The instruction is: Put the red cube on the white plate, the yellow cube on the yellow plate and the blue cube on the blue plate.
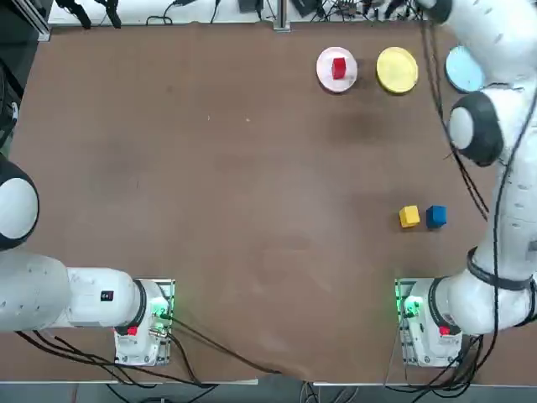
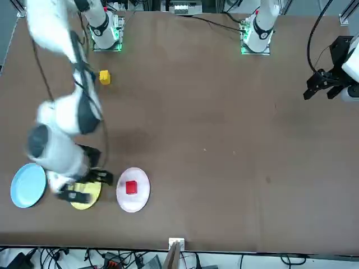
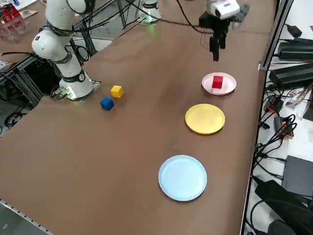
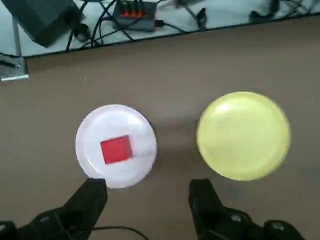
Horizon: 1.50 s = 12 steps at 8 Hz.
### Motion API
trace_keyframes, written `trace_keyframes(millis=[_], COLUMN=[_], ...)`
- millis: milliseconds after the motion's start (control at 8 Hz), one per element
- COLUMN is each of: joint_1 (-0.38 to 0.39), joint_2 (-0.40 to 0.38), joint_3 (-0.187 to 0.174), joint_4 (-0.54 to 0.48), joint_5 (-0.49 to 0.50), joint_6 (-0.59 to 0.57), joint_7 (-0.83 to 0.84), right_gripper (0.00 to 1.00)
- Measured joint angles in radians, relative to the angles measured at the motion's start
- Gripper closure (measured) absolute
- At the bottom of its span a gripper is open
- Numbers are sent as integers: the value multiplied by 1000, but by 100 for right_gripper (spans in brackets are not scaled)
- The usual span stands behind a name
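"What do you list, left to right?"

"Item: white plate (image 1: pixel 325 70), red cube (image 1: pixel 339 68) on it. Item: my right gripper (image 4: pixel 149 184), fingers spread wide, above the table near that plate."

"And onward?"

"Item: yellow plate (image 1: pixel 397 70), round. Item: yellow cube (image 1: pixel 409 217), on the tabletop. Item: blue cube (image 1: pixel 436 217), just beside it. Item: blue plate (image 1: pixel 464 70), round."

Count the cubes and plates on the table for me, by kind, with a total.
Cubes: 3
Plates: 3
Total: 6
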Motion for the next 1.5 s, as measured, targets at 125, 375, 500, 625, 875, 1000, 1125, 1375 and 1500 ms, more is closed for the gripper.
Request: trace_keyframes(millis=[125,375,500,625,875,1000,1125,1375,1500], joint_1=[-29,-99,-142,-177,-195,-193,-190,-184,-183], joint_2=[-63,-174,-226,-270,-344,-396,-458,-559,-601], joint_3=[-2,-4,-5,-5,-1,11,20,31,40], joint_4=[-1,-1,-3,-9,-118,-241,-379,-593,-697], joint_5=[0,-2,-2,-2,-28,-41,-46,-46,-46], joint_6=[-104,-358,-446,-496,-450,-353,-267,-211,-205], joint_7=[-62,-180,-227,-259,-271,-271,-269,-268,-268], right_gripper=[0,0,0,0,0,0,0,0,0])
